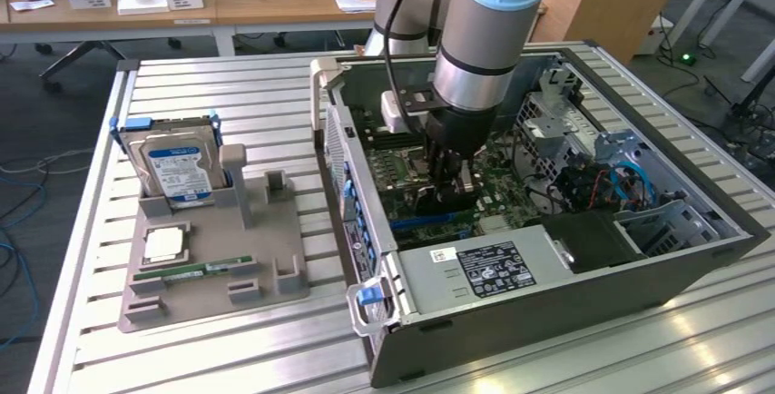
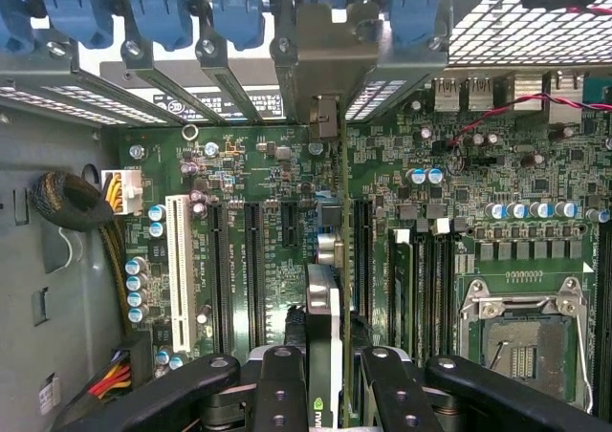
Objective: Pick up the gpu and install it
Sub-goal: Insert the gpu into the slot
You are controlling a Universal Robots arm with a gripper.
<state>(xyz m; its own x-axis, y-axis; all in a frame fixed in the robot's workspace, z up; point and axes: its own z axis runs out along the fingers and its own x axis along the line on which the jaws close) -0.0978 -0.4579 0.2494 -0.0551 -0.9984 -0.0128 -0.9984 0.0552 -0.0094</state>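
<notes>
**GPU held edge-on above the motherboard**

While the gpu (image 2: 323, 341) hangs edge-on between the tool's fingers (image 2: 277, 394), its silver bracket points toward the rear slot covers (image 2: 191, 59). The tool (image 2: 323, 394) is partly closed, clamped on the card, low inside the computer case (image 1: 678, 258). Seating is in hand; it appears to sit over an expansion slot (image 2: 287, 224), though contact is hidden. Pressing home calls for straight alignment. The holder (image 1: 206, 258) with the hard drive (image 1: 176, 172) stays aside on the desk (image 1: 267, 94).
</notes>
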